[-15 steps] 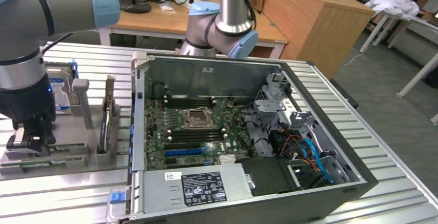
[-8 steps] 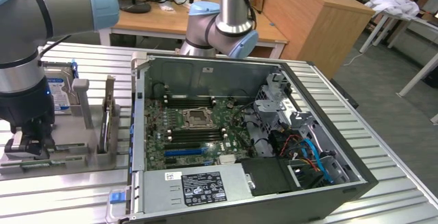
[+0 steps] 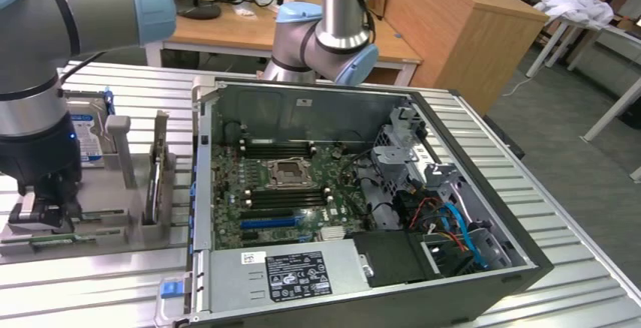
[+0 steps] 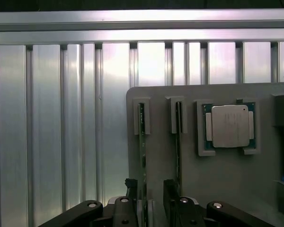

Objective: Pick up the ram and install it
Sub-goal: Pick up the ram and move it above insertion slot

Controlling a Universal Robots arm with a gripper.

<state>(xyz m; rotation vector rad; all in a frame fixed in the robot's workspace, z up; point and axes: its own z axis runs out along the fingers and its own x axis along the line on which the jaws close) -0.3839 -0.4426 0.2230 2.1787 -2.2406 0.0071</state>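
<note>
Green ram (image 4: 142, 142) stands on edge between the wide-open, empty jaws of the gripper (image 4: 150, 201); off-centre closure could tilt it or snag the neighbouring stick (image 4: 178, 137).

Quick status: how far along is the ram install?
Done: the tool is at the holder, open. In hand: nothing gripped. It appears to straddle one ram, which is seated on edge in its holder slot. Left: the grasp, the lift and the install. The black slots inside the case look empty.
</note>
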